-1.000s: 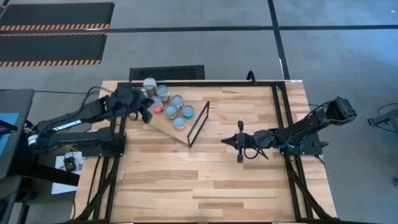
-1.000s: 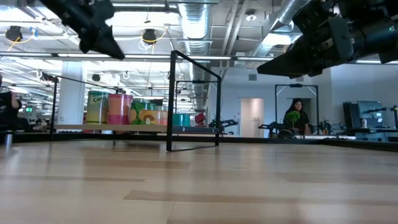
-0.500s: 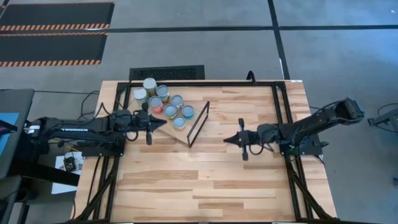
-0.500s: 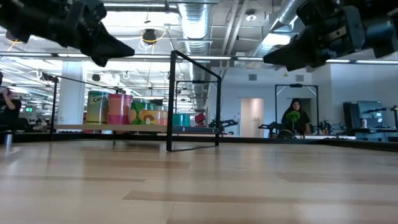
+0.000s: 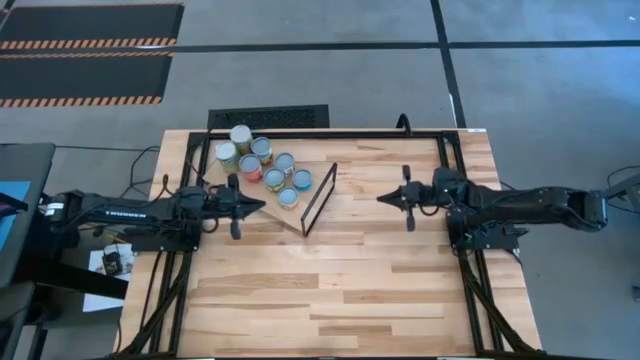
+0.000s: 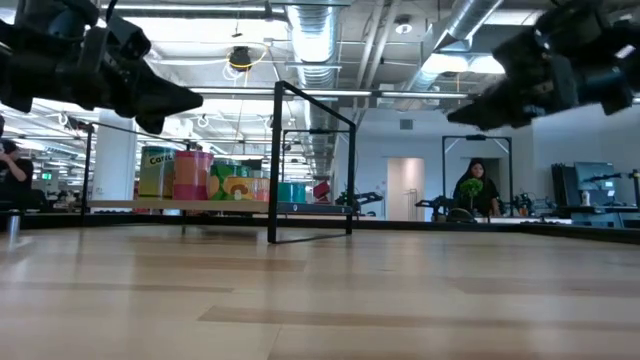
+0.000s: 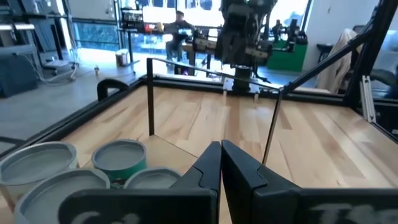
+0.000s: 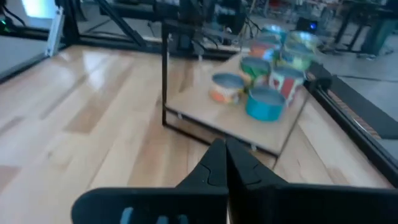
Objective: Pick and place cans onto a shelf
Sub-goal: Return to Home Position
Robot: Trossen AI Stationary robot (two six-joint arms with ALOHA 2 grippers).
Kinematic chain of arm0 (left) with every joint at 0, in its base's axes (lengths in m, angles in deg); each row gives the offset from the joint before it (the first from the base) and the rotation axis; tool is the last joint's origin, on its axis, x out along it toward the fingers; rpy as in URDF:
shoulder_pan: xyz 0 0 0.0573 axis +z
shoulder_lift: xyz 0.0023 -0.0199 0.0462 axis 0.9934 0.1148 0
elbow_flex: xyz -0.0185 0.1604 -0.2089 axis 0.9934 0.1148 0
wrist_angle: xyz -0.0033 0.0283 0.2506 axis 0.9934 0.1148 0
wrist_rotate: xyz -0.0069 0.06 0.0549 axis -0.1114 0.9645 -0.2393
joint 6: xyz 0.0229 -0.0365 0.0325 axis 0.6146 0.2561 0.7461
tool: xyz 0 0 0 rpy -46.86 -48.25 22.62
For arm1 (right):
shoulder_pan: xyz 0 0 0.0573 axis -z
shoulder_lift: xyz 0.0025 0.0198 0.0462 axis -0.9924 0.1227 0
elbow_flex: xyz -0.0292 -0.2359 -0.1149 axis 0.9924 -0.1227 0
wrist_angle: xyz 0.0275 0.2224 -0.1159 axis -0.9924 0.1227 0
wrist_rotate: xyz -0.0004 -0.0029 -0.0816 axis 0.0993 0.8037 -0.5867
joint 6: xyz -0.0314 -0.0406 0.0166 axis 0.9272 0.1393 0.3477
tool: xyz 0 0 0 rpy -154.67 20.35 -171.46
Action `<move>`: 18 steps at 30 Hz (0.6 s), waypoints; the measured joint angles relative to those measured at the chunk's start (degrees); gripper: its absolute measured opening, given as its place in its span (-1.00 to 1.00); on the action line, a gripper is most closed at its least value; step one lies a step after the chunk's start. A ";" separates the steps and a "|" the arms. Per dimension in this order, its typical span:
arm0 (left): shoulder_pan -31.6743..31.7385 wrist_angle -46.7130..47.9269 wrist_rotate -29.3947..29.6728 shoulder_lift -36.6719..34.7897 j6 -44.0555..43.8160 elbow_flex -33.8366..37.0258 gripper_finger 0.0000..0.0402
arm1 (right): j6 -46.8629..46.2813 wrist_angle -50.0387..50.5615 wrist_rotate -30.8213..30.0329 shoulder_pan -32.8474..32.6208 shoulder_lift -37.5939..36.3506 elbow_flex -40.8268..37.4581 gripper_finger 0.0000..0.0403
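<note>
Toward the left arm's side of the counter (image 5: 350, 290), the cans (image 5: 273, 179) stand upright in a tight cluster on the plywood shelf (image 5: 285, 217). The shelf lies askew to the counter's edges, and its thin black frame (image 5: 320, 198) rises at the end nearer the middle. From above, eight silvery tops can be counted; whether another can hides among them cannot be told. In the low view the cans overlap one another, so only parts of their yellow-green, pink and blue labels show, and the print is mostly too small to read.

The left end effector (image 5: 260, 204) hangs in the air over the shelf's near edge, just beside the cluster. Its fingers are clenched together on nothing. Its wrist view catches only three or four can tops, cut off by the picture's edge and by the end effector's own body.

The right end effector (image 5: 381, 198) hovers above bare counter, well apart from the shelf and pointing toward the frame. Its fingers are likewise pressed together and empty.

A person (image 6: 470, 188) stands far off in the room behind.
</note>
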 joint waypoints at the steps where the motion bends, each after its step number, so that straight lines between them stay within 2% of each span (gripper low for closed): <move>1: 0.00 0.01 0.00 -0.73 0.24 0.37 -1.00 | -0.41 -0.59 0.00 0.33 -1.35 -1.36 -0.98; 8: 0.00 2.89 1.79 -7.75 2.14 2.02 -1.00 | -3.76 -5.69 -0.10 0.73 -12.05 -10.23 -0.98; 18: -0.07 12.55 1.26 -17.91 2.74 2.08 -1.00 | -4.13 5.99 -3.89 1.03 -26.78 -10.21 -0.99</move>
